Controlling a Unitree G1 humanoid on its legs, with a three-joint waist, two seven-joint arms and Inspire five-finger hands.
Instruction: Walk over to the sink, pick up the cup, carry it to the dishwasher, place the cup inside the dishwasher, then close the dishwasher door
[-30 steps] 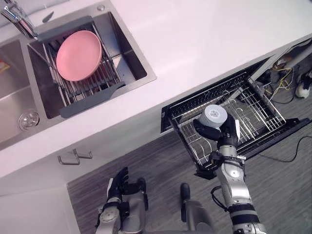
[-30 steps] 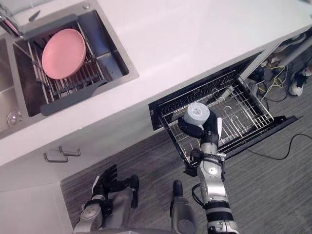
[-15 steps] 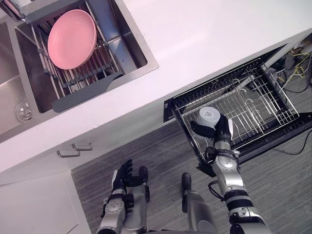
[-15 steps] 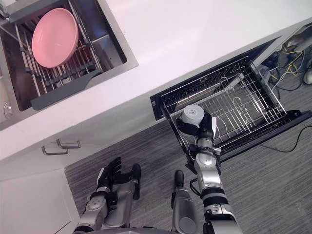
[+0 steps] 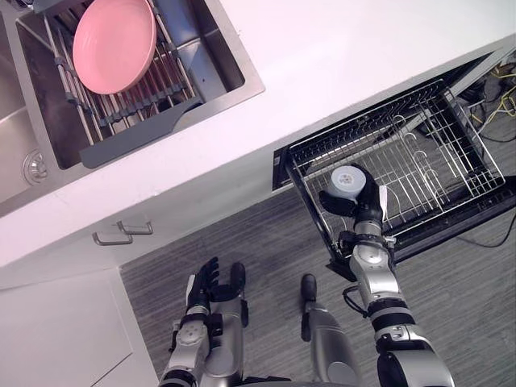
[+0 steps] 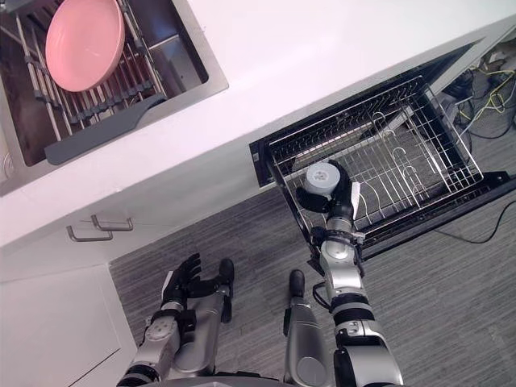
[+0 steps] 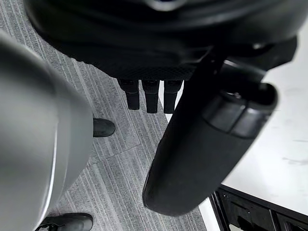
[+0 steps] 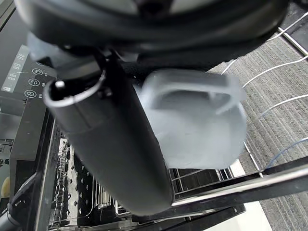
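My right hand (image 5: 365,206) is opening around a pale grey-blue cup (image 5: 346,179), bottom-up over the near left part of the dishwasher's pulled-out wire rack (image 5: 439,173). In the right wrist view the cup (image 8: 202,120) with its handle sits against the palm, the thumb (image 8: 110,139) across it, the rack (image 8: 269,72) beyond. The dishwasher door (image 5: 451,230) hangs open below the rack. My left hand (image 5: 201,290) hangs low over the floor with straight fingers (image 7: 151,94), holding nothing.
A steel sink (image 5: 234,72) at the upper left holds a drying rack (image 5: 129,129) with a pink bowl (image 5: 113,44). White worktop (image 5: 347,56) runs above the dishwasher. A cupboard handle (image 5: 121,235) sits below the sink. Cables (image 5: 504,85) lie at the far right. Grey floor (image 5: 266,258) lies below.
The camera has shifted, so the sink slid up and left. My right hand with the cup has come in lower over the rack's near left part. The left hand stays hanging.
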